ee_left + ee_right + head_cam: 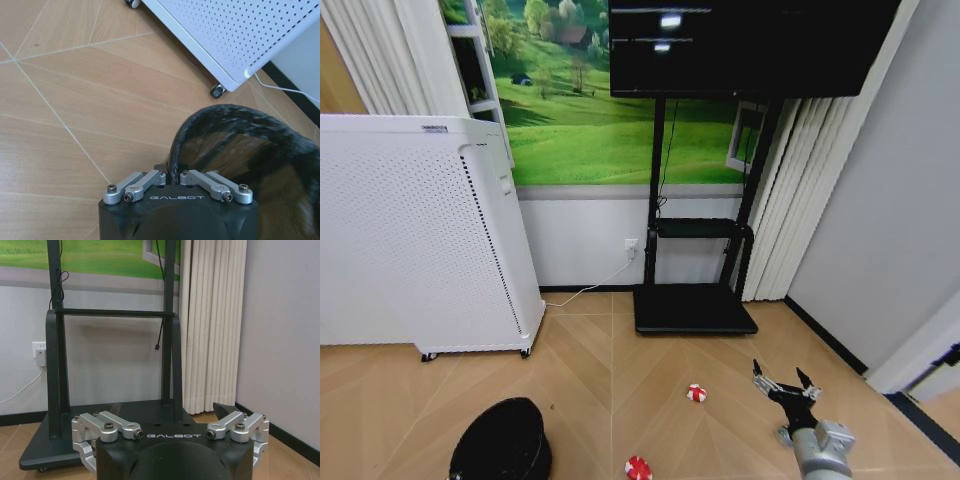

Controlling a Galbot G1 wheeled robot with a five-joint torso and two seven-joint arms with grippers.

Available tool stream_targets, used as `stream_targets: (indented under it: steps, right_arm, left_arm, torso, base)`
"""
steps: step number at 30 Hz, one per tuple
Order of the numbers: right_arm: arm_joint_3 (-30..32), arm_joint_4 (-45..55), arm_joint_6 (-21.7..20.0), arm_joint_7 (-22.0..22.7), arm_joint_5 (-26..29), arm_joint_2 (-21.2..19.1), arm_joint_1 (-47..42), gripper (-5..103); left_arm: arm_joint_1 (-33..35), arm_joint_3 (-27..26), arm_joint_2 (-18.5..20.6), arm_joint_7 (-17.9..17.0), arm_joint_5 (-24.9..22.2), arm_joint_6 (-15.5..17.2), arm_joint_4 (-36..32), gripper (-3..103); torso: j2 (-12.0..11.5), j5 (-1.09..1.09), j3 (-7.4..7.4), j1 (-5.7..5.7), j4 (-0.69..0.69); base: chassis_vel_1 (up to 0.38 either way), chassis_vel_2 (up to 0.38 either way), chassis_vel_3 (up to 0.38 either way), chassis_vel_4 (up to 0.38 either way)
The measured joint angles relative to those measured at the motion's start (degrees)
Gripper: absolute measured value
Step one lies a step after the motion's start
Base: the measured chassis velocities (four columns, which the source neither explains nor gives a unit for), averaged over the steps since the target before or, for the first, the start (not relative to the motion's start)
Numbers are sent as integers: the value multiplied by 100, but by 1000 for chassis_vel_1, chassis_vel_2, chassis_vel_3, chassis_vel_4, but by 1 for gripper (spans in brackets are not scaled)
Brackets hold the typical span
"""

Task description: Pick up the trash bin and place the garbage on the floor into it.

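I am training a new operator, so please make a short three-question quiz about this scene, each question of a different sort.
1. True or false: the left end effector is shut on the rim of the trash bin.
2. How many red-and-white pieces of garbage lie on the floor in the head view?
A) one B) two C) four
3. Fill in: the right end effector is ____, holding nothing.

Key:
1. True; the left wrist view shows its fingers pinching the mesh rim.
2. B: one piece near the right end effector, another nearer the robot.
3. Open.
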Motion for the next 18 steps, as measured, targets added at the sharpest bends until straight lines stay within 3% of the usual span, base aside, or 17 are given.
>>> stream_targets:
  steps: [3, 5, 8, 9, 10, 12, 18]
  right_arm:
    - [-6, -10, 4, 0, 0, -2, 7, 100]
    - [-30, -31, 4, -7, -13, -1, 12, 100]
    - [-71, -63, 4, -47, -81, 6, -2, 100]
    - [-148, -114, 6, -143, -264, 11, -50, 100]
    - [-148, -114, 6, -143, -264, 11, -50, 100]
    - [-371, -316, 95, -487, -837, 15, -179, 100]
    - [-930, -943, 306, -987, -1597, -9, -311, 100]
  left_arm:
    - [4, 0, -5, 82, 251, -208, 68, 7]
    - [-7, -53, -16, 374, 839, -580, 157, 7]
    - [-42, -130, -22, 547, 1249, -822, 187, 7]
    - [-80, -239, -20, 713, 1726, -1083, 215, 7]
    - [-80, -239, -20, 713, 1726, -1083, 215, 7]
    - [-112, -423, 23, 882, 2299, -1380, 205, 7]
    - [-136, -606, 79, 947, 2620, -1542, 20, 7]
  torso:
    - [0, -1, 0, 0, 1]
    - [0, -2, 0, 0, 3]
    - [0, -2, 0, 0, 3]
    - [0, -2, 0, 0, 1]
    - [0, -2, 0, 0, 1]
    - [0, 0, 0, 0, 1]
    - [0, 0, 0, 0, 1]
  base:
    - [0, 0, 0, 0]
    - [0, 0, 0, 0]
    - [0, 0, 0, 0]
    - [0, 0, 0, 0]
    - [0, 0, 0, 0]
    - [0, 0, 0, 0]
    - [0, 0, 0, 0]
